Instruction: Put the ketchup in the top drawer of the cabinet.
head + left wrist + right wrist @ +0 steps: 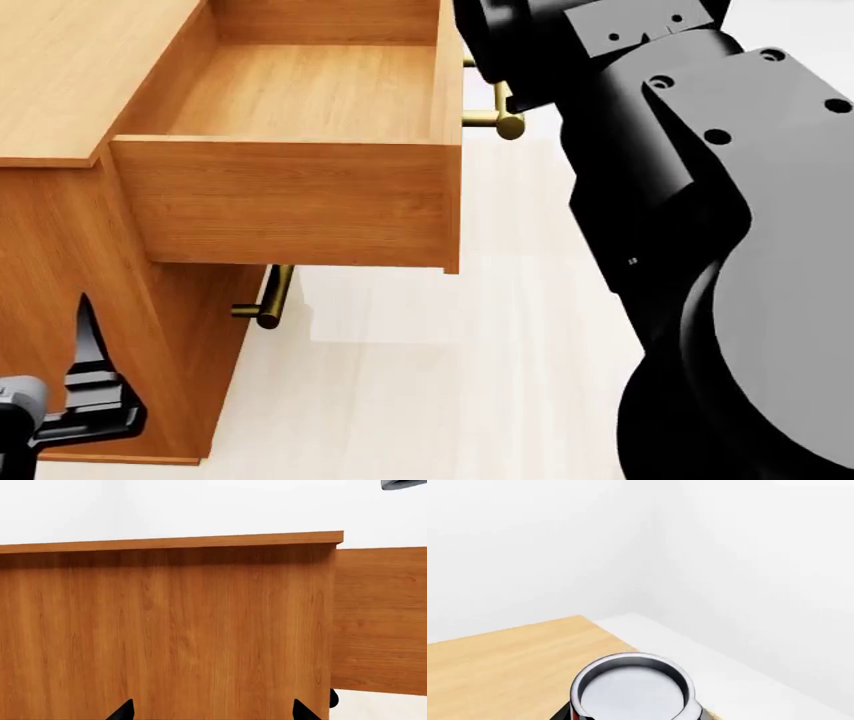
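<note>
Ketchup, a small silver-topped red-labelled can, sits apparently pinched in the right pincer, though its grip is hidden; the light-brown wooden top drawer stands open to receive it; left pincer spread, idle.

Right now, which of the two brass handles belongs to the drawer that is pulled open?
The upper handle, beside the right arm: its top drawer is pulled out and empty. The lower handle sits on a closed front.

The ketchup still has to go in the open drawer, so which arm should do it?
Probably the right. Its wrist view shows the ketchup close under that tool, apparently held. The left tool sits low beside the cabinet, empty, below the top drawer.
</note>
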